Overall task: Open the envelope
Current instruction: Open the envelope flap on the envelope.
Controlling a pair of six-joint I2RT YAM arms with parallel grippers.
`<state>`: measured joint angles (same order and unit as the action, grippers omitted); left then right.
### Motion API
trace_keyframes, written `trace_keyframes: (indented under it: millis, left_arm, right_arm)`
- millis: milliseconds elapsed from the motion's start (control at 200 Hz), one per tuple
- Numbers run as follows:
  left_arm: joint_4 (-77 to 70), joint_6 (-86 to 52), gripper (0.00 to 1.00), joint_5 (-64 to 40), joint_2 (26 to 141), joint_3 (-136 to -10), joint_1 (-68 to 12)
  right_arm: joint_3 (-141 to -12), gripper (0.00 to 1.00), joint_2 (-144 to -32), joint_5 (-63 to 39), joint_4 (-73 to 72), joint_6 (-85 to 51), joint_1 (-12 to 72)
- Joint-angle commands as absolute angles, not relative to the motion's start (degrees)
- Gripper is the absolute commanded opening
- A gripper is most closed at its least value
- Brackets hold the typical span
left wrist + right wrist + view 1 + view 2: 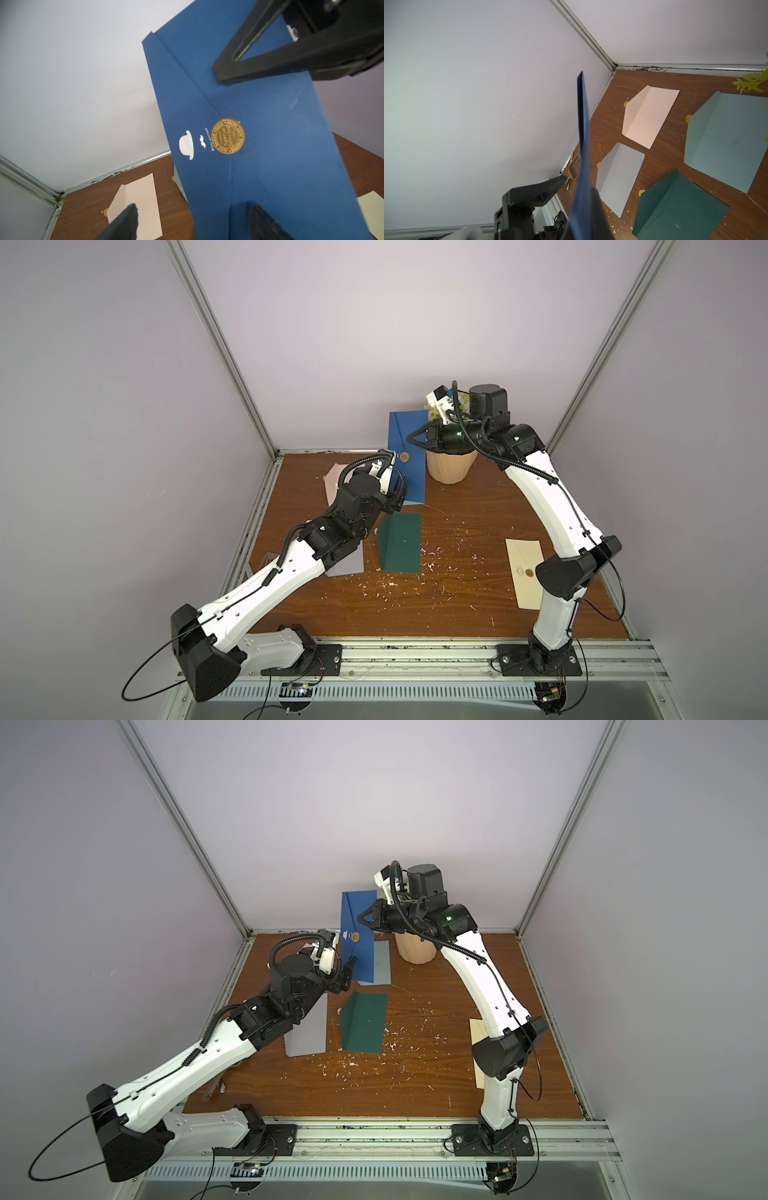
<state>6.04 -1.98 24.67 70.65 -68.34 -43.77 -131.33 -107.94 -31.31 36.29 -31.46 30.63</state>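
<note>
My right end effector pinches the blue envelope upright over the counter. My left end effector is wide around its left edge. If I pull hard, the paper may rip or slip before the gold sticker lets go.

I see bare brown wooden tabletop open toward 6 o'clock. At 12, the upright dark blue paper envelope and ribbed peach plant pot block the way; any gap between them is unclear from here.
</note>
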Motion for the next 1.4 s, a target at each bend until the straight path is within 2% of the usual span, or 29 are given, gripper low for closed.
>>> trace_keyframes:
  millis: [0, 190, 460, 1081, 1166, 1266, 1396]
  left_arm:
    - [8.1, -2.1, 0.85, 32.3, 73.1, -70.8, -45.0]
    - [8.4, -2.6, 0.84, 41.1, 75.7, -72.5, -46.1]
    - [7.1, -3.9, 0.84, 48.1, 75.3, -72.4, -46.2]
    - [6.4, -4.1, 0.87, 52.2, 73.9, -71.6, -45.0]
    - [6.3, -4.1, 0.87, 50.9, 73.7, -71.5, -45.0]
    - [2.5, -1.5, 0.84, 41.7, 71.4, -69.2, -45.6]
    - [-0.8, 0.5, 0.86, 34.3, 68.8, -66.5, -46.5]
  right_arm:
    - [-133.9, 0.00, -107.8, -31.0, 35.5, -31.2, 30.8]
    - [-135.4, 0.00, -108.5, -31.1, 36.4, -31.4, 30.8]
    - [-135.6, 0.00, -108.7, -31.0, 37.0, -31.2, 30.8]
    - [-134.5, 0.00, -108.5, -33.3, 37.9, -30.8, 30.8]
    - [-134.4, 0.00, -108.3, -32.7, 38.2, -30.4, 30.8]
    - [-134.4, 0.00, -108.4, -31.4, 38.5, -29.9, 30.7]
    - [-135.4, 0.00, -109.3, -31.1, 38.5, -29.8, 30.6]
